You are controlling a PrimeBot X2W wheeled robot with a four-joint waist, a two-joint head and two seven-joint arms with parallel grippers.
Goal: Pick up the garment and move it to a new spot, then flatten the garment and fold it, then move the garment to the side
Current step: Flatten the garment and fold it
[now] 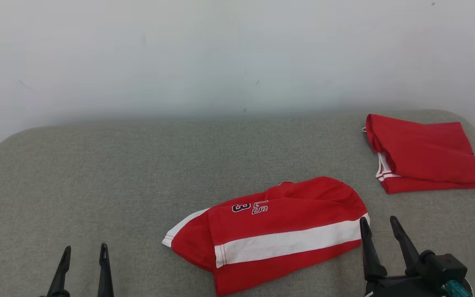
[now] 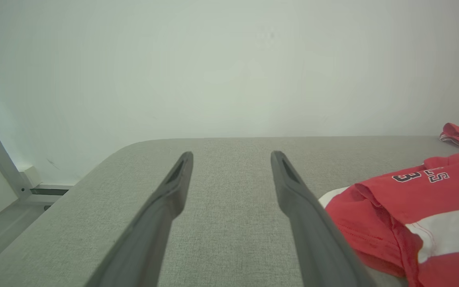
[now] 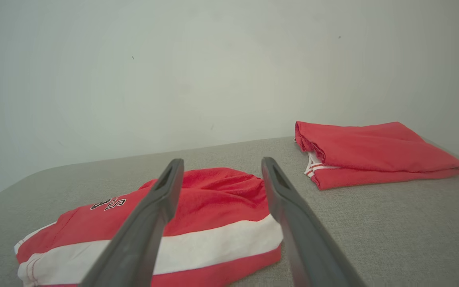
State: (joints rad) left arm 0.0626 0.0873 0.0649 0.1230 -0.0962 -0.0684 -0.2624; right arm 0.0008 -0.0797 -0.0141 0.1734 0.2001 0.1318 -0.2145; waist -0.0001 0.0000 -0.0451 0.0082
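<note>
Right gripper (image 3: 221, 161) hanging by the striped garment (image 3: 213, 195)
Its two dark fingers are spread wide with nothing pinched, pointing over the rumpled red cloth with its white band. A folded red garment (image 3: 373, 151) lies well apart on the grey tabletop (image 3: 393, 231).

**Cloth, weave and matt plastic**

Reads as soft, matt knit cloth on the garment (image 1: 278, 231): red with a white band, stitched seams and dark printed characters. Same matt red cloth on the folded garment (image 1: 423, 152), faintly creased. Coarse grey woven fabric over the table (image 1: 97, 173), dull and slightly rough. Looks like smooth matt dark plastic, possibly rubber, on the left gripper (image 2: 232, 153) and right gripper (image 3: 222, 159). Smooth, matt pale paint on the wall (image 1: 221, 53).
</note>
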